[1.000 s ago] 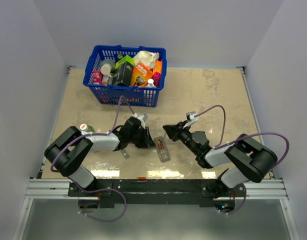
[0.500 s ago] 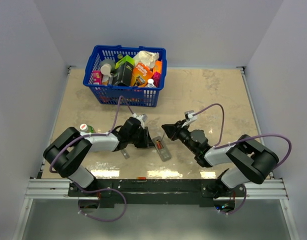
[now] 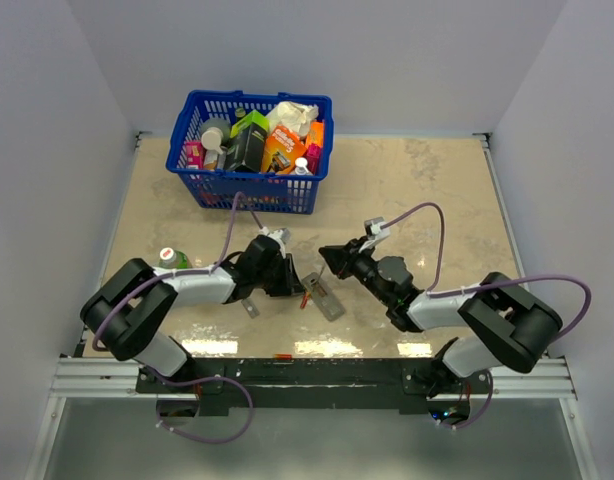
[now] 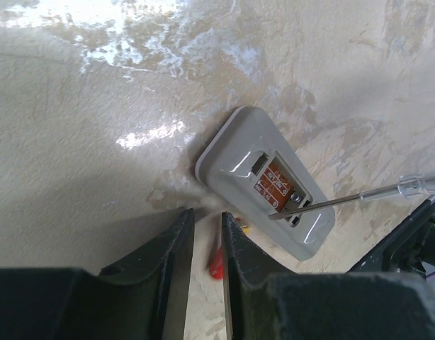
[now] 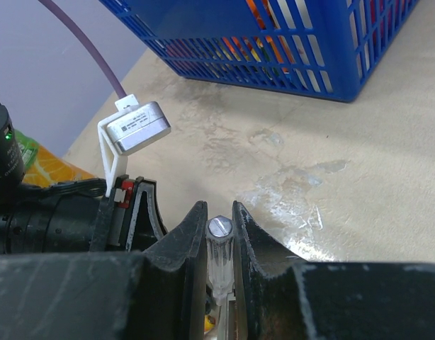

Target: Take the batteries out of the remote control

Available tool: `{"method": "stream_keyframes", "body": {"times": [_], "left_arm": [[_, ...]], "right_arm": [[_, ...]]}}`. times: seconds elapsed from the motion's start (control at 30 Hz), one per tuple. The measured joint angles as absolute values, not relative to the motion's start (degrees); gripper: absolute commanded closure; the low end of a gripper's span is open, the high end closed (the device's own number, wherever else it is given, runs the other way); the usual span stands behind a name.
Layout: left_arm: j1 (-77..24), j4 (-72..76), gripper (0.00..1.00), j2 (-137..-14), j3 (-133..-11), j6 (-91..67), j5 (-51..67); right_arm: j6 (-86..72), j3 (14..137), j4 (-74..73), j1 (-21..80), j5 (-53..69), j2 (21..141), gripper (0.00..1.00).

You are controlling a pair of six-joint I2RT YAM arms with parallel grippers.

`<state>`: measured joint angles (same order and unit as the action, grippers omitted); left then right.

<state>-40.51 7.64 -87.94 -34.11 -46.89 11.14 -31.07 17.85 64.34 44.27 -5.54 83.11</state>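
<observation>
The grey remote control [image 3: 327, 299] lies back up between my grippers; it fills the middle of the left wrist view [image 4: 235, 152]. One red-orange battery [image 4: 278, 185] sits in its recess. A second battery [image 4: 216, 261] lies loose on the table beside the remote [image 3: 305, 297], partly hidden by my left fingers. My left gripper [image 4: 207, 216] hovers over it, jaws a narrow gap apart, gripping nothing. My right gripper [image 5: 219, 212] is shut on a clear-handled screwdriver [image 5: 219, 244]. Its thin metal tip [image 4: 324, 203] rests at the end of the recess.
A blue basket [image 3: 199, 183] full of packages stands at the back left. A small grey cover piece [image 3: 249, 307] lies under the left arm. A green can [image 3: 171, 257] stands at the left. The left wrist's camera box [image 5: 136, 127] is close to my right gripper.
A battery has come out of the remote and now lies loose on its left side. The remote has turned slightly. My right gripper has edged left with the screwdriver.
</observation>
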Motion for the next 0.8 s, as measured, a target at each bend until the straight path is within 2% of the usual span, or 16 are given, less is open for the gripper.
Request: {"method": "stream_keyframes", "body": {"times": [0.5,0.63,0.73,0.77,0.8], "left_arm": [[-40.5,-3.1,0.71,-83.4,-35.4,-43.5,4.4],[-40.5,-8.1,0.66,-81.6,-39.1,-40.5,3.5],[-40.5,-11.6,0.61,-77.9,-44.4,-37.6,2.3],[-40.5,-11.9,0.58,-76.1,-45.6,-36.6,2.0],[-40.5,-12.1,0.51,-74.3,-46.3,-35.9,1.8]], "right_arm": [[-30.9,18.1,59.9,44.9,-8.4,81.1,1.00],[-30.9,19.2,51.9,44.9,-8.6,74.7,1.00],[-31.3,26.6,38.5,44.9,-9.5,68.4,1.00],[-31.4,30.0,33.6,44.9,-9.9,66.9,1.00],[-31.4,33.6,29.1,44.9,-10.3,65.9,1.00]]}}
